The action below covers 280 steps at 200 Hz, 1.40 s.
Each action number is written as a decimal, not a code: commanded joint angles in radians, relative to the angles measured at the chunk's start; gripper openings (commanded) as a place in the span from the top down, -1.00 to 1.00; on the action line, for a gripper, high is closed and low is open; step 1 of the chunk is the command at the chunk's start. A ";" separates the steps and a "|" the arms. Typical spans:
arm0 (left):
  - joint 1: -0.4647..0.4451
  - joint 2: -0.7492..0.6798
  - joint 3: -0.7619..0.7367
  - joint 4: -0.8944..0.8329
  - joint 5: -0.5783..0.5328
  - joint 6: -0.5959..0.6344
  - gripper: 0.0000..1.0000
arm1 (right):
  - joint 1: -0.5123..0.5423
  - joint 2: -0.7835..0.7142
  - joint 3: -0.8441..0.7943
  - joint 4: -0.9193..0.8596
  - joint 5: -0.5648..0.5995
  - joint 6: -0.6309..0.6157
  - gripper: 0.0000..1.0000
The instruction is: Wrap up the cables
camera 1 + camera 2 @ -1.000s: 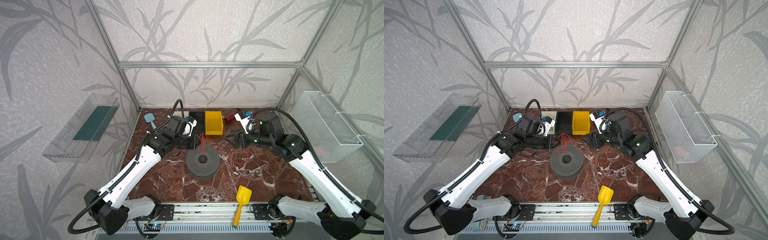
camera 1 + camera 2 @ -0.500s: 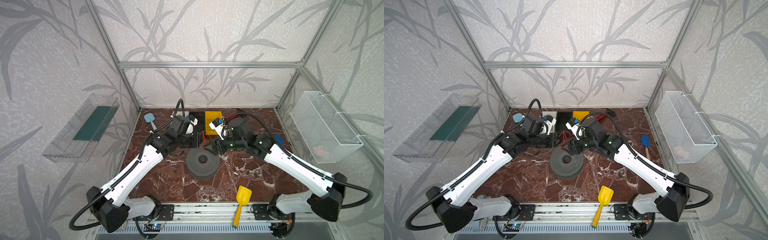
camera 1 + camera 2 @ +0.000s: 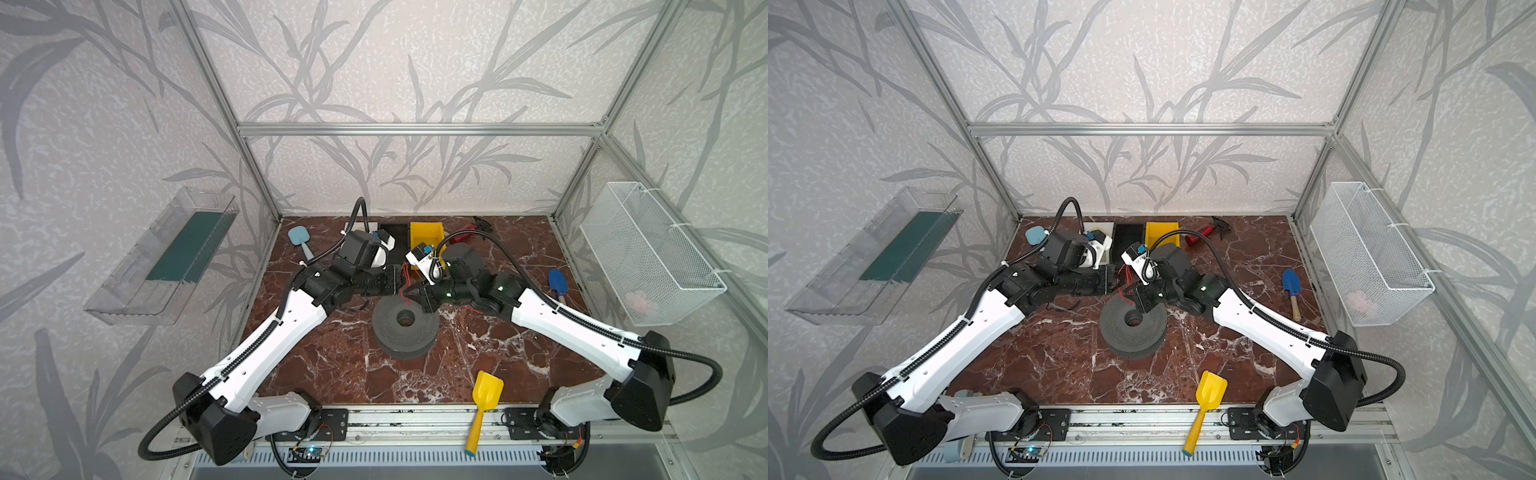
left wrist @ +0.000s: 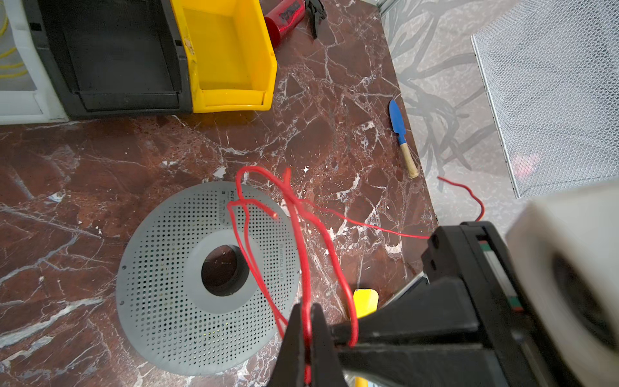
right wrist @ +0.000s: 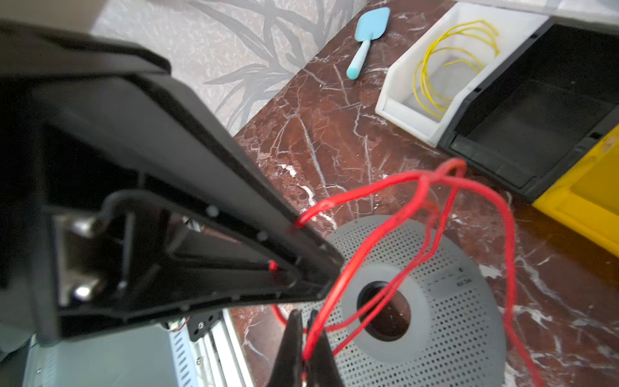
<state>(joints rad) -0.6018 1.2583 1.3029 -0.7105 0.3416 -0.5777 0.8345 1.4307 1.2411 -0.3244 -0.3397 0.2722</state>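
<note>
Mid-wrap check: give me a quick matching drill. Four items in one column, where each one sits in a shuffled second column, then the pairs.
Things
1. red cable
2. yellow cable
3. yellow scoop
4. blue trowel

Places
A. in the white bin at the back
B. right side, near the wire basket
C. pinched by the left gripper and right gripper, close to the grey spool
D. at the front, handle across the metal rail

Pairs: 1-C, 2-A, 3-D, 4-B
</note>
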 commanded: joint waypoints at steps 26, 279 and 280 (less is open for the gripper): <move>-0.001 -0.028 0.040 -0.051 -0.019 0.030 0.50 | -0.009 -0.047 0.010 -0.051 -0.006 -0.045 1.00; 0.047 -0.233 -0.131 0.121 0.160 0.400 0.09 | -0.257 -0.046 -0.016 0.079 -0.836 0.357 1.00; 0.048 -0.233 -0.132 0.120 0.160 0.401 0.09 | -0.257 -0.046 -0.016 0.079 -0.836 0.358 1.00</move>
<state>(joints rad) -0.5552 1.0367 1.1973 -0.5598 0.5179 -0.2527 0.5808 1.3865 1.2106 -0.2989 -1.1145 0.5941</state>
